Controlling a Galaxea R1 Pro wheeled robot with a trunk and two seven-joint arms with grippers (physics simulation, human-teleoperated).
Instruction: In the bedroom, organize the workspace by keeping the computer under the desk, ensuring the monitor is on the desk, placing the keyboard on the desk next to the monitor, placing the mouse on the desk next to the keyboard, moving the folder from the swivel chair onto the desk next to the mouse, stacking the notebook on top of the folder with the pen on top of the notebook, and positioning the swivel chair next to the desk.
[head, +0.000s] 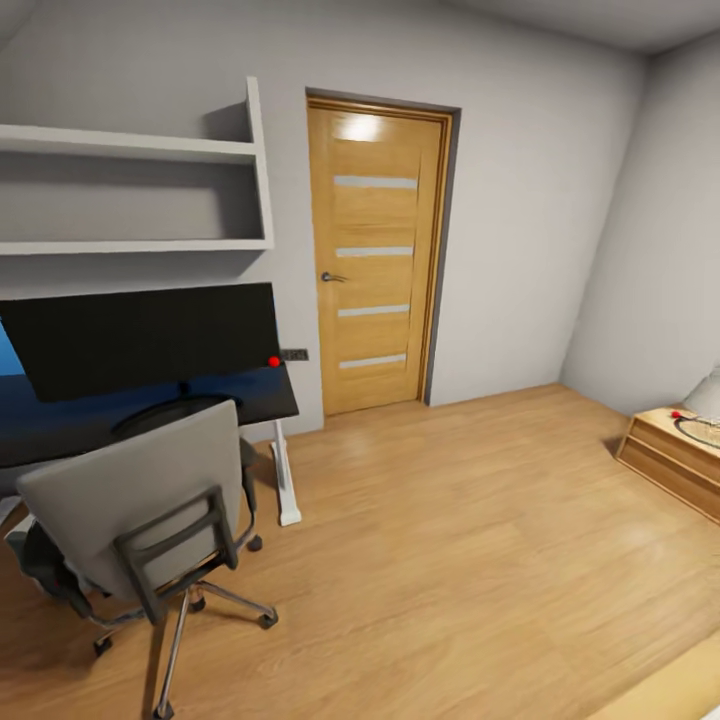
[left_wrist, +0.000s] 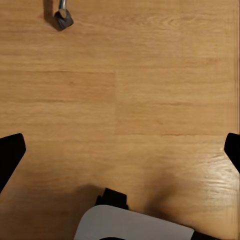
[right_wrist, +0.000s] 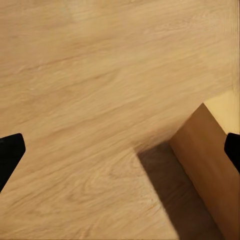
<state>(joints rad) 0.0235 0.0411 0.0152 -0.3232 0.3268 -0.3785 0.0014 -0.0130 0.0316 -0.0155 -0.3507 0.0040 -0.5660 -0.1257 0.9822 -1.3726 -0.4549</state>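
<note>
I see the grey swivel chair (head: 130, 500) pulled up at the black desk (head: 250, 395), monitor (head: 150, 335) on top. Both grippers (left_wrist: 120, 150) (right_wrist: 120, 150) spread wide, empty, above bare floor (head: 450, 520).

monitor (head: 150, 338): sitting on desk (head: 265, 398)
swivel chair (head: 140, 510): standing just before desk
door (head: 378, 255): staying closed, right of desk

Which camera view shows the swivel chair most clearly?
The head view: the swivel chair appears with grey back, black armrest and chrome base, beside the desk. The left wrist view shows just one castor on the floor.
</note>
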